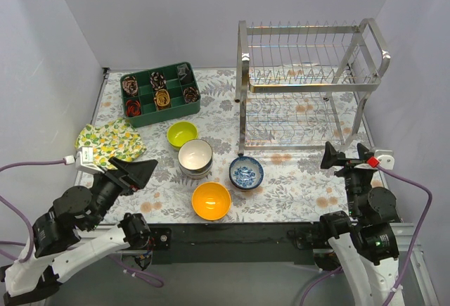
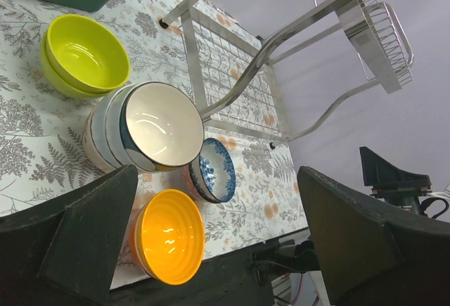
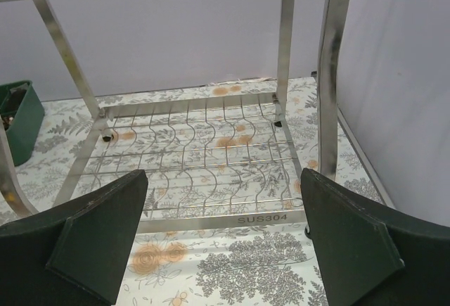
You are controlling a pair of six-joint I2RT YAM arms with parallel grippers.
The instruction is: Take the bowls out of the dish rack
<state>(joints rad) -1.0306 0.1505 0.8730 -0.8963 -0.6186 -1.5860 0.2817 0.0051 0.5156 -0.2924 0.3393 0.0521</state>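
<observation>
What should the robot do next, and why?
Probably just settle both arms at rest, since the job looks finished. The dish rack shows only bare wire on both tiers. The bowls sit on the table: the lime-green bowls, a white-lined stack, a blue-patterned bowl and an orange bowl. Both sets of jaws stand open, holding nothing.

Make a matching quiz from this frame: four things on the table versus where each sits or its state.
1. lime-green bowls
2. orange bowl
3. blue-patterned bowl
4. dish rack

A. nearest the near edge of the table
B. holds no bowls
C. closest to the green tray
D. just off the rack's front-left leg

Pairs: 1-C, 2-A, 3-D, 4-B
</observation>
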